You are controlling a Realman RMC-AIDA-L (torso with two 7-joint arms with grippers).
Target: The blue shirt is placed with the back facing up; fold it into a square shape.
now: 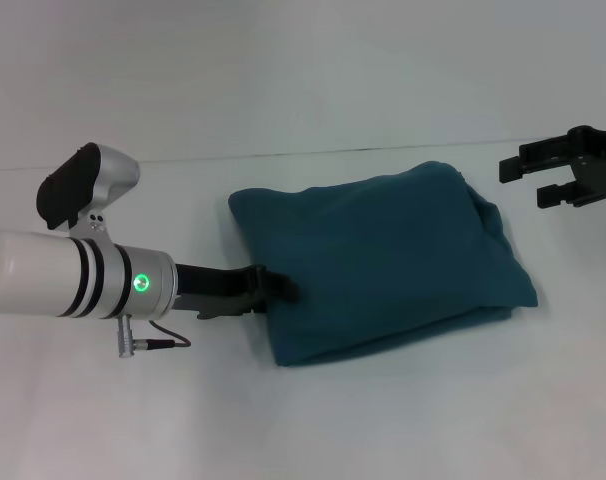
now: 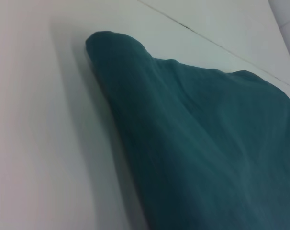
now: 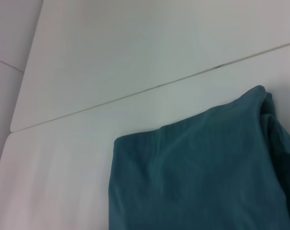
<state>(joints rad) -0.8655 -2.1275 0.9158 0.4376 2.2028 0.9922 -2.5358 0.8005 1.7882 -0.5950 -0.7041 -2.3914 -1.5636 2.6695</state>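
The blue shirt (image 1: 383, 260) lies on the white table as a thick, roughly square folded bundle, plain teal side up. It also fills much of the left wrist view (image 2: 207, 143) and the right wrist view (image 3: 197, 177). My left gripper (image 1: 281, 288) reaches in low from the left, and its dark tip rests against the bundle's left edge, slightly overlapping the cloth. My right gripper (image 1: 528, 180) hovers open at the far right, apart from the shirt and beyond its right corner, with nothing between its fingers.
The white table (image 1: 303, 430) spreads around the shirt, with a seam line (image 1: 283, 155) running across behind it. A thin cable (image 1: 168, 343) hangs under my left wrist.
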